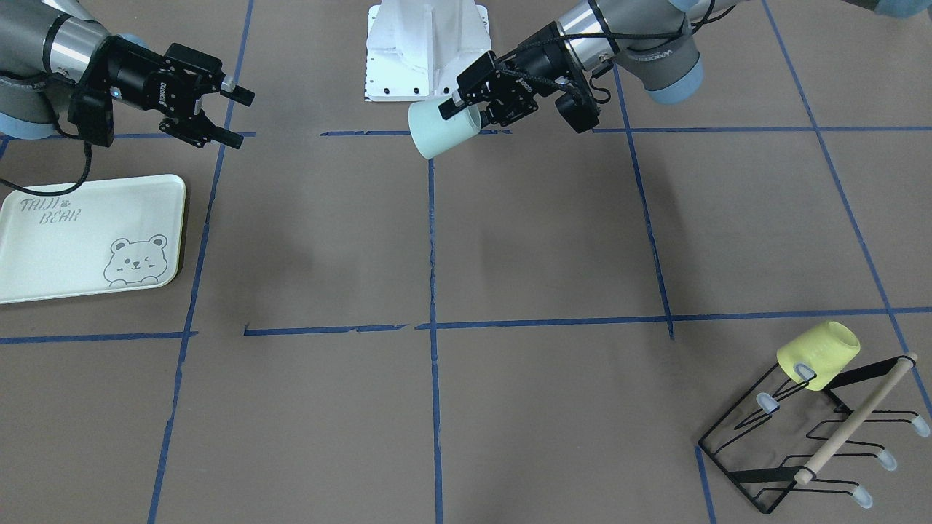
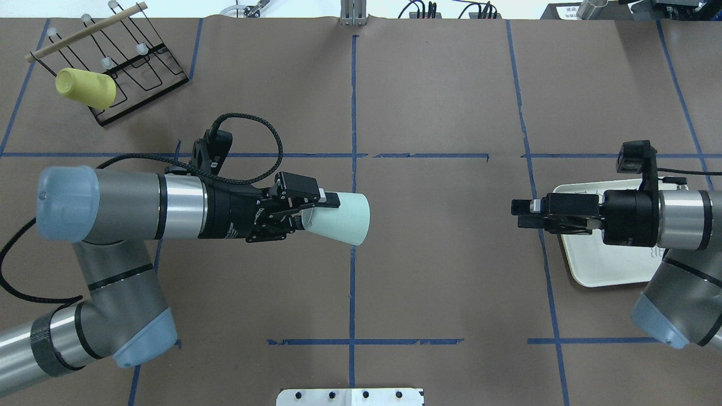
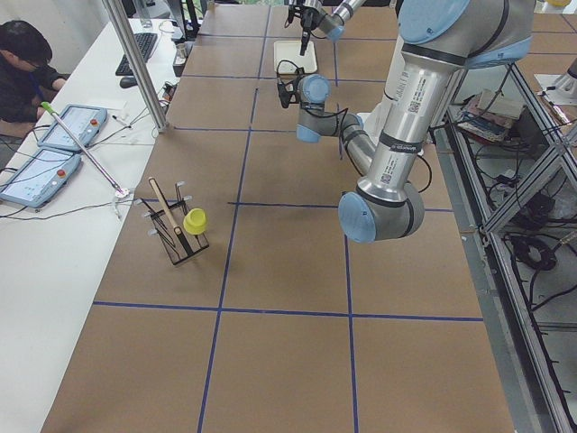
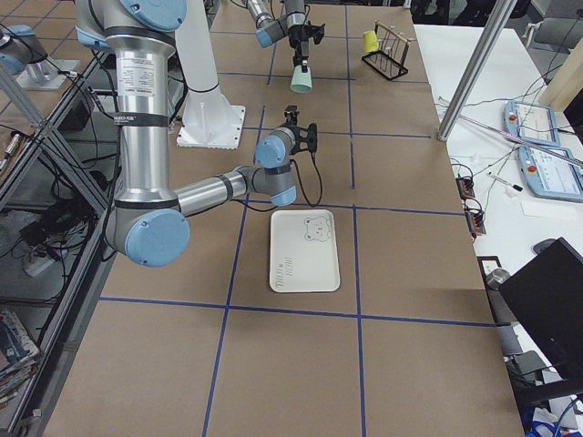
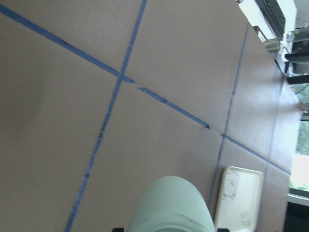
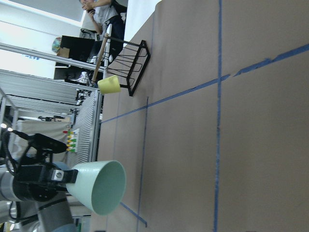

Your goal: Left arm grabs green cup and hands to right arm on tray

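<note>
Left gripper [image 2: 328,210]: clamping the narrow base end of the green cup [image 2: 345,221], one black finger [image 2: 329,198] lying along the cup's outer wall, at centre-left of the overhead view.
Green cup: hanging sideways in the air above the brown table [image 1: 546,240], just over the central blue tape line; showing at upper centre of the front-facing view [image 1: 439,131], with its open mouth pointing toward the right wrist camera [image 6: 99,187].
Left arm [image 2: 130,211]: reaching in from the left edge of the overhead view, forearm lying level.
Right gripper [image 2: 522,214]: standing with jaws parted and holding nothing, at centre-right of the overhead view and well apart from the cup; pointing toward the cup.
Right arm [image 2: 679,220]: entering from the right edge of the overhead view, wrist hovering over the tray.
Tray [image 1: 65,247]: lying flat on the table at left centre of the front-facing view, bear drawing and lettering facing up; partly hidden under the right wrist in the overhead view [image 2: 598,265].
Yellow cup [image 1: 819,354]: sitting tilted on a prong of the black wire rack [image 1: 801,437], lower right of the front-facing view.
Rack: standing on the table, upper left of the overhead view, carrying a wooden bar across its top.
</note>
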